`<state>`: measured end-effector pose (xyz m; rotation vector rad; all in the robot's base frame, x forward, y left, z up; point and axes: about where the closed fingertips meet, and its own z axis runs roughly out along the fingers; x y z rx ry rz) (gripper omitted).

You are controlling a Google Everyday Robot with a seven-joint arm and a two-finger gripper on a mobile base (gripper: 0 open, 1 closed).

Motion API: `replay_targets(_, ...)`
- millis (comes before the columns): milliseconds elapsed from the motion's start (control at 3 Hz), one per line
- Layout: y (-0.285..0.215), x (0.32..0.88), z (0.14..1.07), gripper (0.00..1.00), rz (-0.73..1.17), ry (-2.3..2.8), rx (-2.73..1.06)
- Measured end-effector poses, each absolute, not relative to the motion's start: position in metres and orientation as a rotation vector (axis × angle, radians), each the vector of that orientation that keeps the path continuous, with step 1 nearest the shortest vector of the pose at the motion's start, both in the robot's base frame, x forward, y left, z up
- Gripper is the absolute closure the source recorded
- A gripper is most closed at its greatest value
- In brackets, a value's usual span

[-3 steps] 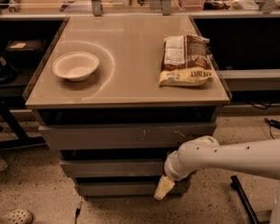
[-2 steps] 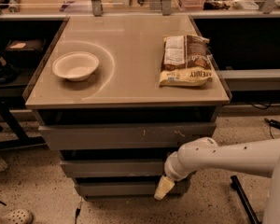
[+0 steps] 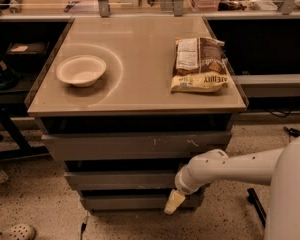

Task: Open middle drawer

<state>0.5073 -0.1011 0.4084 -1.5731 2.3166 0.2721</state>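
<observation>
The middle drawer is the plain grey front second from the top of the cabinet, below the scratched grey front and above the lowest front. A dark gap shows above it. My white arm reaches in from the right. My gripper, with a cream tip, points down-left. It hangs before the right part of the lowest front, just under the middle drawer's lower edge. I cannot see it touching the middle drawer.
A white bowl and a brown and cream snack bag lie on the cabinet's tan top. Dark shelving stands left and right. A cable and a white shoe lie on the speckled floor.
</observation>
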Motion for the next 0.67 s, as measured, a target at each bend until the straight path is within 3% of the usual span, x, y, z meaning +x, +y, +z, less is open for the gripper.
replay_targets(667, -0.1033, 0.4985, 0.4031, 0.0, 0.291, 2.337, -1.577)
